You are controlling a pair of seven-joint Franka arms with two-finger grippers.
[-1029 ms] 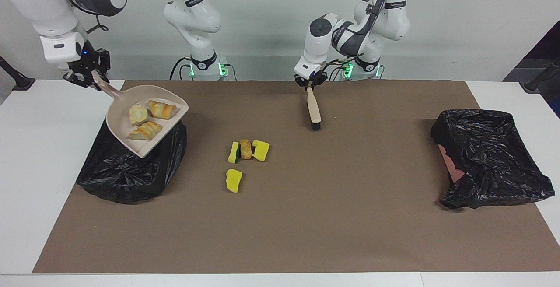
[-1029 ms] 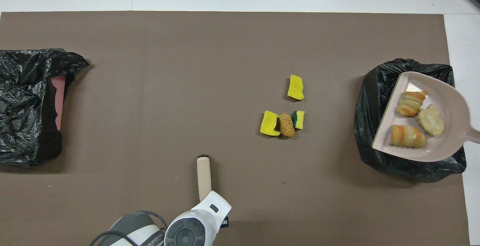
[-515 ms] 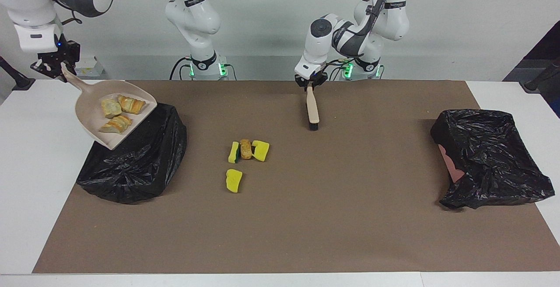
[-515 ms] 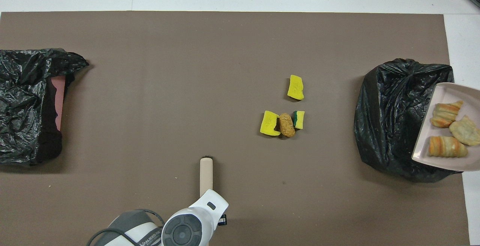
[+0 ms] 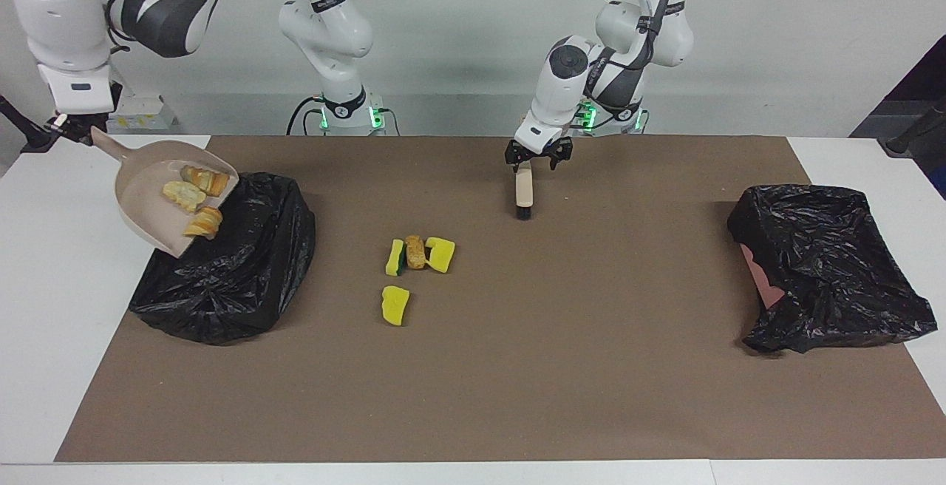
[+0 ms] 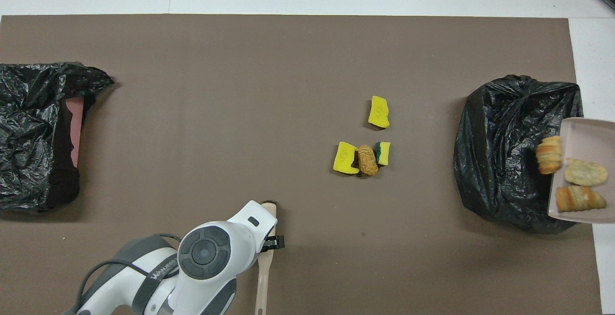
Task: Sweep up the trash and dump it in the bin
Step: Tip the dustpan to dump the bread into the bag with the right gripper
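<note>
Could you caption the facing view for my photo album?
Right gripper tips a dustpan of bread toward the bin; left gripper releases the brush.

Left end effector (image 5: 537, 157) hangs low over the desk's edge nearest the robots, about midway along it, wrist bent down, 2 fingers spread apart. Right end effector (image 5: 65, 124) is raised over the corner at the right arm's end, fingers clamped, forearm angled downward.

Brown mat (image 5: 591, 367) over a white tabletop (image 5: 52, 307); two glossy black bin bags (image 5: 229, 278) (image 5: 828, 263), the one at the left arm's end showing a pink patch. Beige dustpan (image 5: 148, 208) carries three tan, golden-striped bread chunks (image 5: 194, 193); three yellow sponge pieces (image 5: 395, 304), one edged green, flank a brown crusty lump (image 5: 415, 252). Brush (image 5: 524, 191) beige with black bristles
</note>
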